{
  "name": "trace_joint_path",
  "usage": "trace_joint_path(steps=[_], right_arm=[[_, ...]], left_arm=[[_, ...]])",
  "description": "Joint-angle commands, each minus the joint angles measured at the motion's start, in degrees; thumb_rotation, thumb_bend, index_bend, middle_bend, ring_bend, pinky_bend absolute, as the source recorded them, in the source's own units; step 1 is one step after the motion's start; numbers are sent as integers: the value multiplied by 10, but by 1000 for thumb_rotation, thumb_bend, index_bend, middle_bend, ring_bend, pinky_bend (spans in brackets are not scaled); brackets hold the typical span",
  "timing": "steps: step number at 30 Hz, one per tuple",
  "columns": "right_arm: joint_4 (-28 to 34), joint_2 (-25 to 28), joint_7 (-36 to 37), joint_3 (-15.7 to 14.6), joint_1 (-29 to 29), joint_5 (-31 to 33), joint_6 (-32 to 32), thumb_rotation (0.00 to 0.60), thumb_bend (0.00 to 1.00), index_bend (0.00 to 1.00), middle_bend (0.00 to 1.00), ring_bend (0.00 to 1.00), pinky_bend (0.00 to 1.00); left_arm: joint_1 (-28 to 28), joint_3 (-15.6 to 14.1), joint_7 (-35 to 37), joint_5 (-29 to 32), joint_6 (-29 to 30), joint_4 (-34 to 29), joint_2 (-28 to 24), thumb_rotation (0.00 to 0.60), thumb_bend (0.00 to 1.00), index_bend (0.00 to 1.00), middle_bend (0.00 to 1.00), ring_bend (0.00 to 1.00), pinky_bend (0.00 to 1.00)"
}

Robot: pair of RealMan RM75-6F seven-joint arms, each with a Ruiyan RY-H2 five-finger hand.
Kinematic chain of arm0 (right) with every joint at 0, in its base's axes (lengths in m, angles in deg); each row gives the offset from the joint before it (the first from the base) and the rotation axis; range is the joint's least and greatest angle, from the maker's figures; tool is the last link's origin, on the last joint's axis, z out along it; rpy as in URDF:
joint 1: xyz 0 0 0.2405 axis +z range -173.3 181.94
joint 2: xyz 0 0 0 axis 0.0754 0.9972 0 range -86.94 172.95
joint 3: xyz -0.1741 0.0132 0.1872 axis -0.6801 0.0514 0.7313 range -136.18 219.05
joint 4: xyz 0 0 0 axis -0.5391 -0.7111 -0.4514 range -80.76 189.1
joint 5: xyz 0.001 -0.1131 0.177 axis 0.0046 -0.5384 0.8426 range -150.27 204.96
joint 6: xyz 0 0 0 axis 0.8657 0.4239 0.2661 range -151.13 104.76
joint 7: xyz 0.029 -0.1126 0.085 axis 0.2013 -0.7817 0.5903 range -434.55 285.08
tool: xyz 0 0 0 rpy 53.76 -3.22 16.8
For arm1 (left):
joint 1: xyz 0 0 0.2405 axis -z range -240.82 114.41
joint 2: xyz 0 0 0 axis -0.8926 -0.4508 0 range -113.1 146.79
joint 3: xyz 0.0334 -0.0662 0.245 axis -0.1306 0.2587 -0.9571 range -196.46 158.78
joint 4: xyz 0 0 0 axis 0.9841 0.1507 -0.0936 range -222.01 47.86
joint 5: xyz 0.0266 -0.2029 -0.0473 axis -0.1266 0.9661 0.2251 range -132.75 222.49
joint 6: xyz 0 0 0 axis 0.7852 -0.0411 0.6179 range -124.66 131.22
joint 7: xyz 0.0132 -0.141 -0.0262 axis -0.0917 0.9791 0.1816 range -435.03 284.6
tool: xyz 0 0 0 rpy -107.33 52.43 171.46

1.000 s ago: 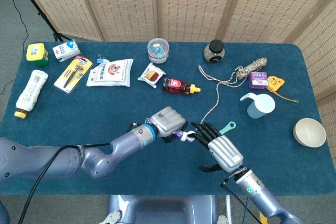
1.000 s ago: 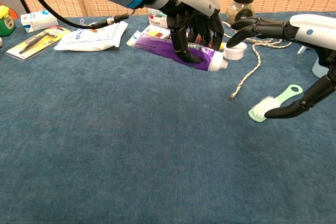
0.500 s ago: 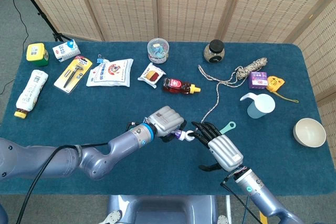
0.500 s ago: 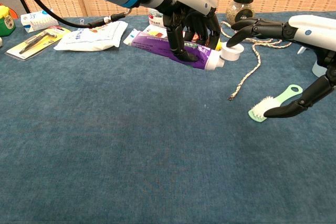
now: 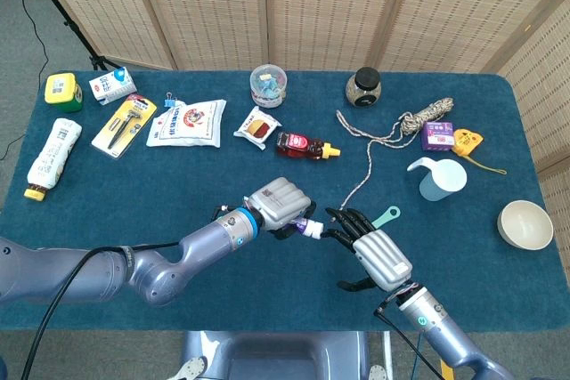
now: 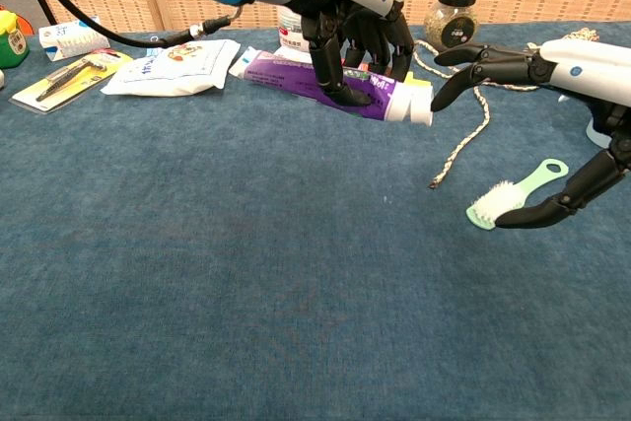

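While my left hand (image 6: 360, 41) grips the tube (image 6: 325, 81), lifted off the surface (image 6: 246, 283) | cap now at my right hand's (image 6: 552, 71) spread fingertips (image 6: 441, 96) | brush (image 6: 513, 194) below | recapping is under way.

Legible text: none; print on the purple tube (image 6: 325, 84), white snack bag (image 5: 185, 122), white bottle (image 5: 52, 155), blue-and-white carton (image 5: 113, 85) and purple packet (image 5: 437, 134) is too small or blurred to read.
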Motion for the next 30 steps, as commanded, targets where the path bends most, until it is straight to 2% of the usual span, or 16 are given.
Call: trace_joint_path(steps=[1,18,30], right_arm=[[0,0,0,0,0,-1,0,600,0,171,0,0,0],[-4,-6,2,2,4,6,-3,600,0,169,0,0,0],[-22,20,72,0,-18,16,24,600,0,89,0,0,0]], left_arm=[[-3,2,1,-3,2,-1,-1,600,1000,624,524,486,550],[-35,19,13,-33,20,-14,-10,600,1000,623,524,486,550],[-92,8,14,-99,54,-43,-42,600,1000,624,525,487,550]])
